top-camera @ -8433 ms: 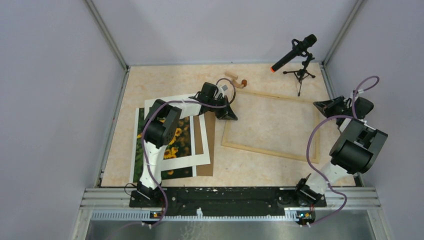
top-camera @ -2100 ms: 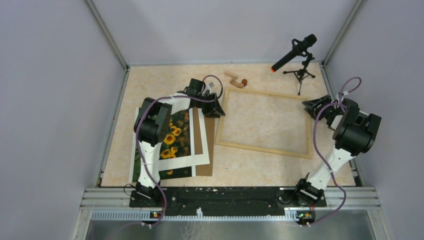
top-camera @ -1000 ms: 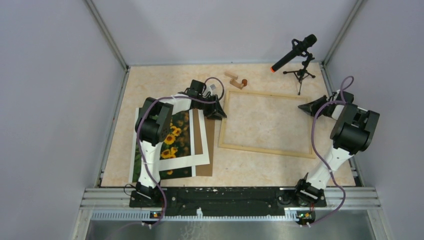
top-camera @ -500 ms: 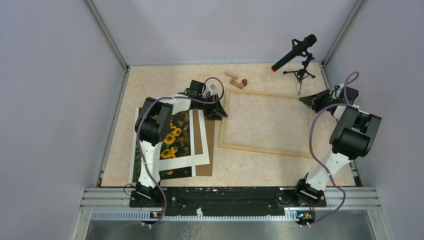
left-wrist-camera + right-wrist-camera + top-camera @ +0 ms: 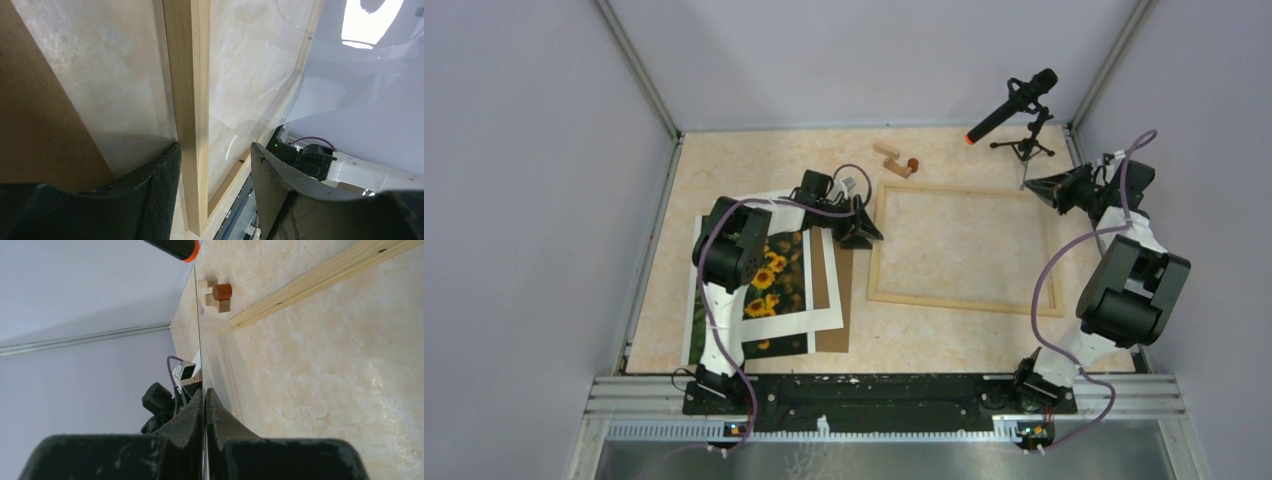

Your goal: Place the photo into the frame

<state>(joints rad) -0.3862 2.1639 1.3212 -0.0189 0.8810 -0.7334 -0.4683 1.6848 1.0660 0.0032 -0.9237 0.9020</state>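
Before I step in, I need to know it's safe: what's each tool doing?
Left tool: open, straddling the frame rail.
Right tool: shut, apparently pinching the edge of a thin clear sheet.

The left arm [image 5: 729, 255] and right arm [image 5: 1132, 285] are made of black joint housings and white links; purple cables [image 5: 1036, 295] are looped along both.

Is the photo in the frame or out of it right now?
Out. The photo lies left of the frame, apart from it and partly under a white mat. Inside the frame's rails only tabletop shows.
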